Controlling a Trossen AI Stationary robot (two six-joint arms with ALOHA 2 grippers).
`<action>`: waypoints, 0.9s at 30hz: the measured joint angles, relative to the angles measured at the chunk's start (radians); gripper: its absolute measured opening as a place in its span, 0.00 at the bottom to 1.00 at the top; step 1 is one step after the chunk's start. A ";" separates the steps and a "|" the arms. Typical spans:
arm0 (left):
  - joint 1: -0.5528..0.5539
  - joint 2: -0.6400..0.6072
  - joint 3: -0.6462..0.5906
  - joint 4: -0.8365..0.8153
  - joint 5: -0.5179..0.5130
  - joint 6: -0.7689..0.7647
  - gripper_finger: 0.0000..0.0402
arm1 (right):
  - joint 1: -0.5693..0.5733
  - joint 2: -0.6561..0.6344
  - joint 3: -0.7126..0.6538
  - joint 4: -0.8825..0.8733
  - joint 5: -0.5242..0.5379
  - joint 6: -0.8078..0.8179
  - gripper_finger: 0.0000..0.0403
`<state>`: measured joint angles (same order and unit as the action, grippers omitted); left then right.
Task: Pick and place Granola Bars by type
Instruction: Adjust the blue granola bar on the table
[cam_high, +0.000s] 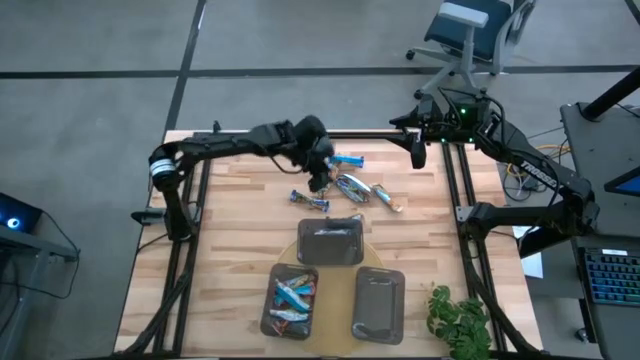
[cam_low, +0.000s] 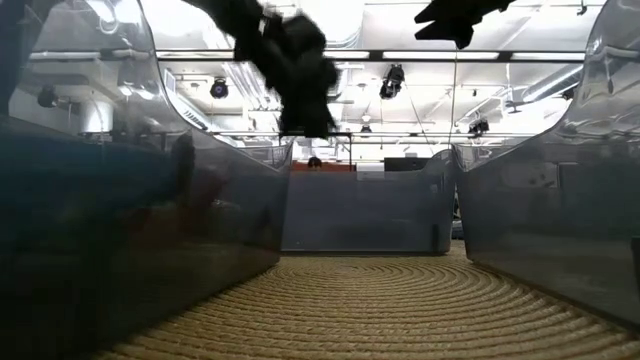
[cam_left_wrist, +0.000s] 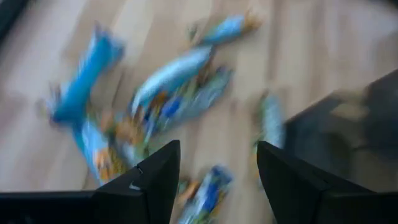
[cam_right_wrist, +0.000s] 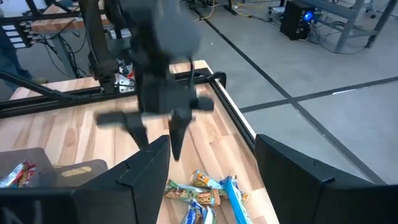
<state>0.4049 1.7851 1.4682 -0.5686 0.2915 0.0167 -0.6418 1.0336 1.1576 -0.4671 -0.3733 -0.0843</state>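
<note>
Roughly half done, judging by the layout: wooden table (cam_high: 230, 250) carries three grey trays (cam_high: 378, 303). One tray (cam_high: 290, 300) holds several blue bars; the other two look empty. Loose Granola Bars (cam_high: 345, 184) sit mid-table, a few shiny blue and silvery wrappers, unsorted. My left gripper (cam_high: 318, 182) hangs above that cluster, jaws apart, holding nothing. My right gripper (cam_high: 417, 152) waits at the far table edge, jaws apart, empty.

I see loose blue-wrapped Granola Bars (cam_high: 345, 185) scattered at frame centre; more lie in the lower-left tray (cam_high: 271, 312).
</note>
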 joint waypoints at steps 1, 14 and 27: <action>0.001 0.000 -0.055 0.052 -0.002 -0.010 0.49 | 0.000 0.000 0.000 0.000 -0.001 0.002 0.56; 0.006 0.005 -0.279 0.379 -0.050 -0.141 0.49 | 0.000 0.000 0.000 -0.008 -0.001 0.019 0.56; 0.031 0.072 -0.280 0.451 -0.137 -0.165 0.49 | 0.000 0.001 0.000 -0.008 -0.001 0.052 0.56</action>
<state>0.4356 1.8572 1.1885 -0.1174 0.1549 -0.1485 -0.6415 1.0348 1.1576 -0.4747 -0.3740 -0.0326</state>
